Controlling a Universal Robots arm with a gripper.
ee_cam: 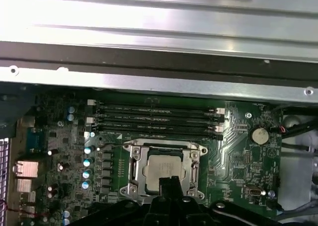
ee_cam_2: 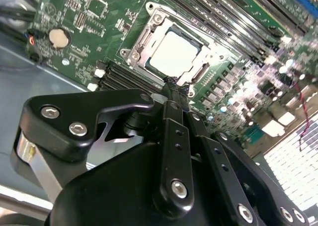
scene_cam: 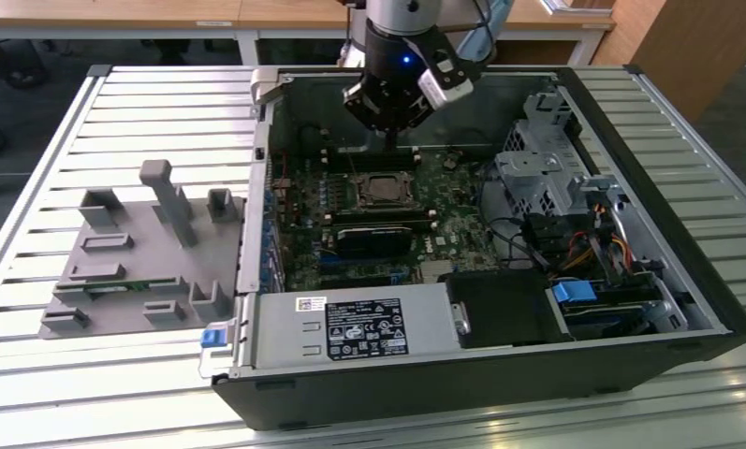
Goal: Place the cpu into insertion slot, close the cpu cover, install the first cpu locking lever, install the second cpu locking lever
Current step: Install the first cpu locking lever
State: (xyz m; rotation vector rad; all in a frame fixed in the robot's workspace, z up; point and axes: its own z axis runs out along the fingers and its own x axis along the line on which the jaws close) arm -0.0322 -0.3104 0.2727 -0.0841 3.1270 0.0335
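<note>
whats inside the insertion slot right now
The cpu lies flat in the insertion slot, silvery top showing. Whatever lies under it is covered, and the gripper hides one edge in the first wrist view.

The cpu [ee_cam: 158,167] is pale silver, the circuit board [ee_cam: 238,151] is dark green, and the hand [ee_cam_2: 175,87] is black.

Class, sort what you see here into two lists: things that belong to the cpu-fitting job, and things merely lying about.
Belongs to the job: cpu; cpu cover framing it; gripper, shut, close by.

Just lying about: grey fixture block beside the case; power supply; coin battery; long black card.
</note>
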